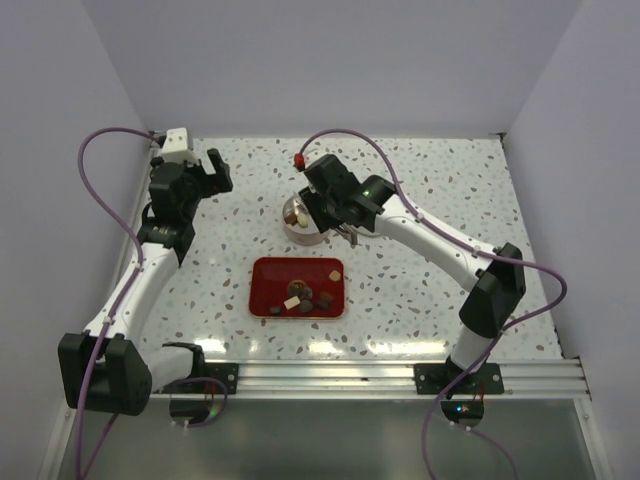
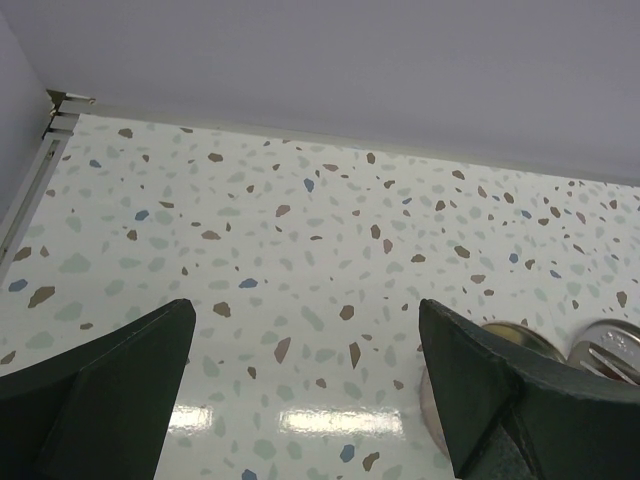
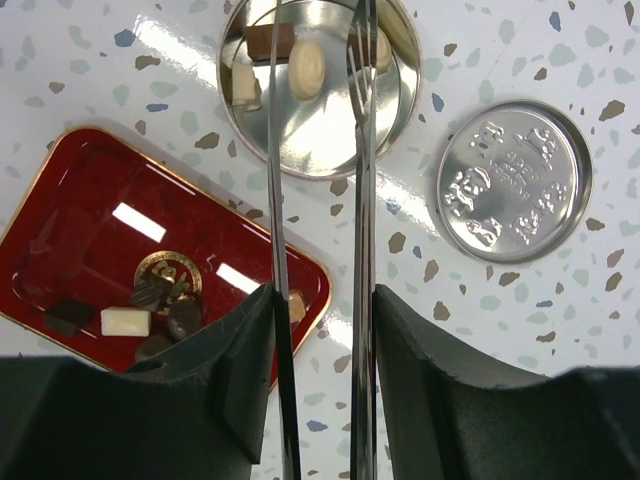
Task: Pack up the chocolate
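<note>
Several chocolate pieces [image 1: 305,298], dark brown, light brown and cream, lie on the flat red tray [image 1: 270,272]. In the right wrist view they sit at the tray's near end [image 3: 125,320]. The open round tin [image 3: 318,150] holds a brown piece [image 3: 270,40] and two cream pieces [image 3: 307,68]. My right gripper [image 3: 320,300] is shut on the long metal tweezers [image 3: 364,150]. Their tips are spread over the tin with nothing between them. From above, this gripper [image 1: 322,212] hovers beside the tin [image 1: 298,222]. My left gripper [image 1: 212,172] is open and empty at the back left.
The tin's embossed silver lid [image 3: 513,180] lies flat to the right of the tin. The left wrist view shows speckled table, my open left gripper [image 2: 305,330] and the tin's rim [image 2: 515,332] behind the right finger. Walls close the back and sides.
</note>
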You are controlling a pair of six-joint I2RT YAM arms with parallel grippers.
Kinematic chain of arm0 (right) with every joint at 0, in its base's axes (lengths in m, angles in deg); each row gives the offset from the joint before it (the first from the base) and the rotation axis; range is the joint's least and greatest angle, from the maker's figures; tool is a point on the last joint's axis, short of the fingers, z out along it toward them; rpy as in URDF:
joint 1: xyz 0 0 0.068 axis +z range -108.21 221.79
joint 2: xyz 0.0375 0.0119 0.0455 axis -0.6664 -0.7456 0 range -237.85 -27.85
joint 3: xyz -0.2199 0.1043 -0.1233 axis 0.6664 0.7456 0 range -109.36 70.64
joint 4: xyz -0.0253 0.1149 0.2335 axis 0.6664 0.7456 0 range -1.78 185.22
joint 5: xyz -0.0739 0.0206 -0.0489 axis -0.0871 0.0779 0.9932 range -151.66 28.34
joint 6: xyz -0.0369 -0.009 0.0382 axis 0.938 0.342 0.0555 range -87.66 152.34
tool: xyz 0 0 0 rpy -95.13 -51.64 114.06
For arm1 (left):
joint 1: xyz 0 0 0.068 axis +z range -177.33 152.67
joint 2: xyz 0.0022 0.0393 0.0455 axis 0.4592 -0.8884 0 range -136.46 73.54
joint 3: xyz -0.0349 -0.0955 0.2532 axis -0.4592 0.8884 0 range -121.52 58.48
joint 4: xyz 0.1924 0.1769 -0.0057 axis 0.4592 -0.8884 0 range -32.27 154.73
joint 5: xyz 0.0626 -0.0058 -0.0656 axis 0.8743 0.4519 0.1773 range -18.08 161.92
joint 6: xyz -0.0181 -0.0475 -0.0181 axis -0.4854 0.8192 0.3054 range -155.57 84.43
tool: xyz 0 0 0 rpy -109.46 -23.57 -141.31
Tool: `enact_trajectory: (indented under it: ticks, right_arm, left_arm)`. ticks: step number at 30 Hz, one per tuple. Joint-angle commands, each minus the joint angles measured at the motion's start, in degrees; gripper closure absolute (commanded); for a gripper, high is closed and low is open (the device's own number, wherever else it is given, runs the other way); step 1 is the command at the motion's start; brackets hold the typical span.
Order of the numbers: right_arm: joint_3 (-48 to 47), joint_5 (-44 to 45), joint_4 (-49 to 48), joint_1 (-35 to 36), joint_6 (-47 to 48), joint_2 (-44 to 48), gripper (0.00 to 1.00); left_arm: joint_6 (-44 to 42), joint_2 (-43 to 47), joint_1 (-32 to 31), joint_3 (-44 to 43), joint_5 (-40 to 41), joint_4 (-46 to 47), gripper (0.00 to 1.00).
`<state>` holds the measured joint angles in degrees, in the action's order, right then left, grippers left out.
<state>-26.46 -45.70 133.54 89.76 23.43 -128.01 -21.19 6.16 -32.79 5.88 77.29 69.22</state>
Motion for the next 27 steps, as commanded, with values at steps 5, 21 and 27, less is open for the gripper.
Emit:
enact_trajectory:
  ticks: [5,21,27]
  right_arm:
    - [-0.4,-1.6,-2.6,-0.2,1.0,0.7,0.55]
    - [18.7,-4.0,1.0,9.9,-9.4,16.7,0.57]
    - [23.0,-5.2,1.5,14.4,-14.2,18.2,0.57]
  left_arm:
    - [-0.6,0.8,-0.4,-2.0,0.7,-0.3,0.00]
    - [-0.5,0.5,-0.4,-1.9,0.7,-0.3,0.00]
    - [-0.3,0.2,-0.4,-2.4,1.0,-1.1,0.00]
